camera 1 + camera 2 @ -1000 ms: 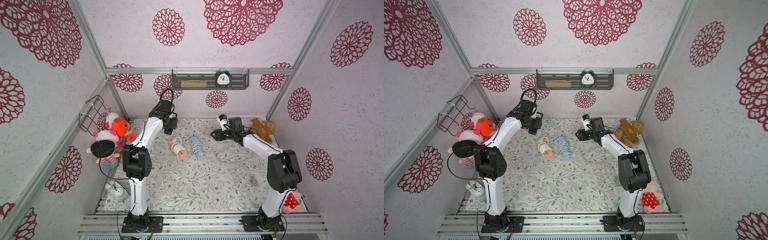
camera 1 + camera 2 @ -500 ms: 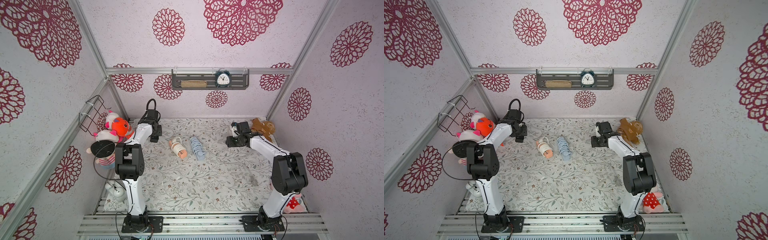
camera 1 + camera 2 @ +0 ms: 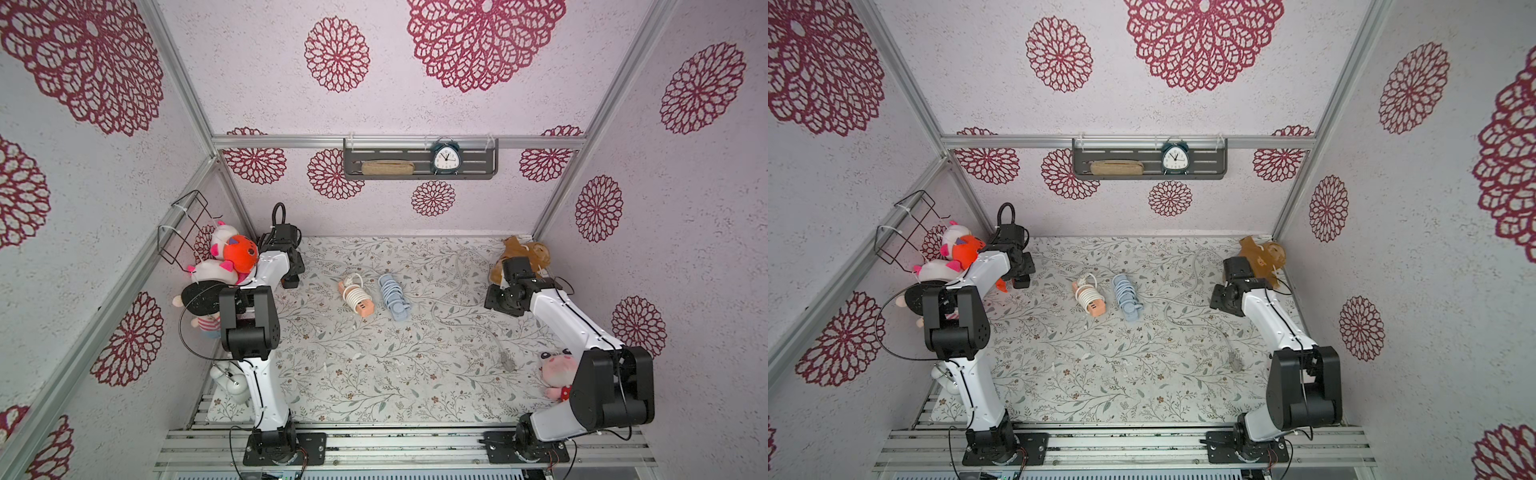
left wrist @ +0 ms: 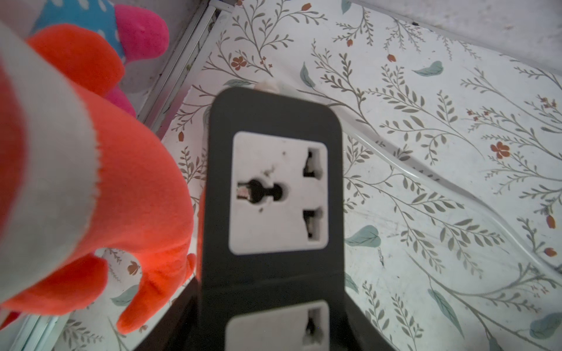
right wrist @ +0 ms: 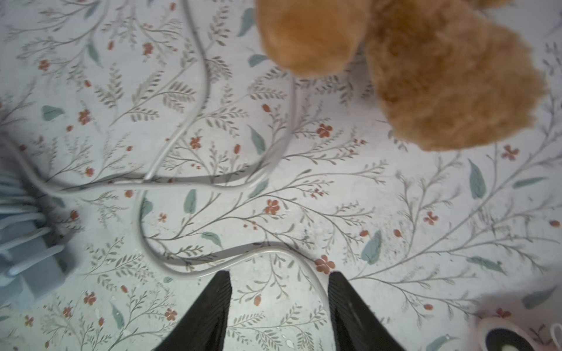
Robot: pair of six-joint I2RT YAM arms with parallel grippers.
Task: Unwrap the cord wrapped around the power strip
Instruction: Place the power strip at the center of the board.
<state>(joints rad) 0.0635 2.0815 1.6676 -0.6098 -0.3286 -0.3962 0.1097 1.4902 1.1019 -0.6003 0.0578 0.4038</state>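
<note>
A floral-print surface [image 3: 374, 374] lay between two robot arms. A brown plush [image 5: 441, 85] sat in the far right corner and an orange plush [image 4: 121, 182] by the far left corner.

Near the far left corner, the left gripper [image 3: 291, 276] appeared to hold the black power strip [image 4: 273, 188], although its fingers were mostly hidden behind the strip. From there the pale cord [image 5: 267, 246] ran in loose curves across the far half of the surface to the right side, ending in a plug [image 3: 508, 365] near the right edge. The right gripper [image 5: 278, 275] hovered low by the brown plush with its jaws apart and gripping nothing. The cord passed under the gap between them.

The cord looked fully off the strip, so the remaining step was probably to straighten it. To do that well, the left gripper should keep the strip fixed. The right gripper should close squarely on the cord and draw it gently towards the right edge, clear of the plush.

Only the left wrist view showed the strip's white sockets and bare body, with no turns around it. Only the right wrist view showed the parted jaws over the cord. Both top views alone showed the plug. They also showed an orange power strip [image 3: 356, 296] and a blue power strip [image 3: 392, 297], each with its cord wound round it, at the middle of the surface.
</note>
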